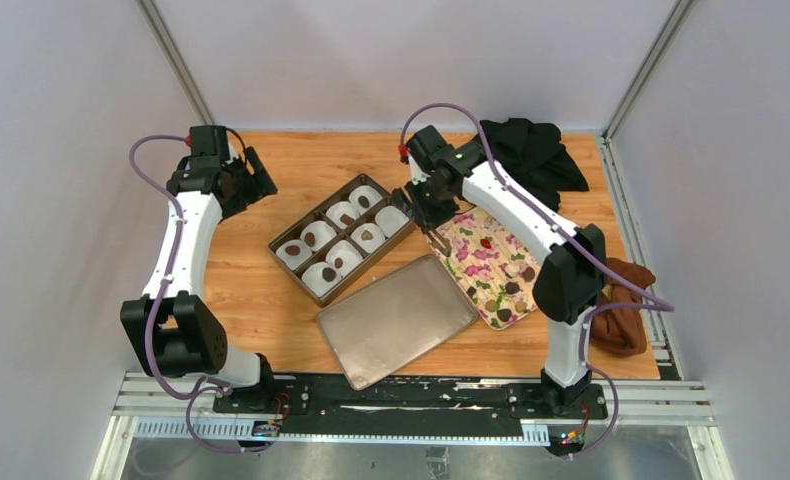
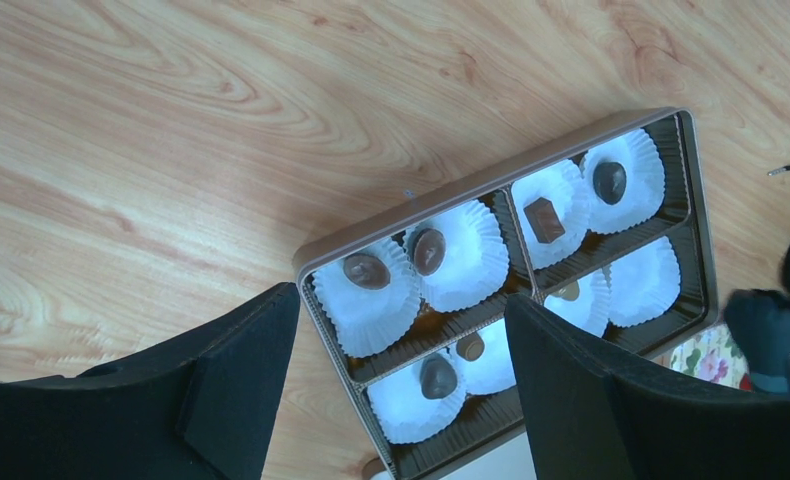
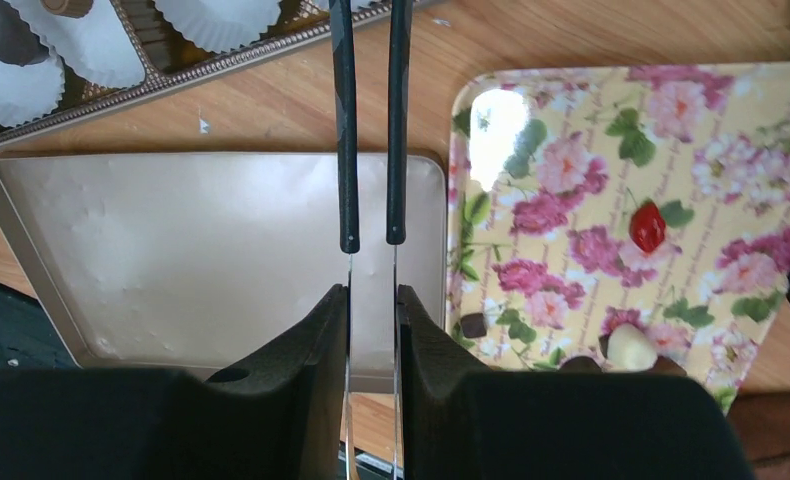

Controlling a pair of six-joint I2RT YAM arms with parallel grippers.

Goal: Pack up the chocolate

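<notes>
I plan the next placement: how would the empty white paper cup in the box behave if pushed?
The empty paper cup looks thin and pleated, so it would probably crumple rather than resist. Being empty, it is likely very light and may slide or tip, though the box wall should stop it.

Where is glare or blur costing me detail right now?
Right wrist: a white glare patch washes out part of the flowered tray; the right claw, shut on the tongs, is dark and soft. Left wrist: box and chocolates sharp, the open left claw dark and featureless. Top external: even light, mild sheen on the metal lid.
</notes>
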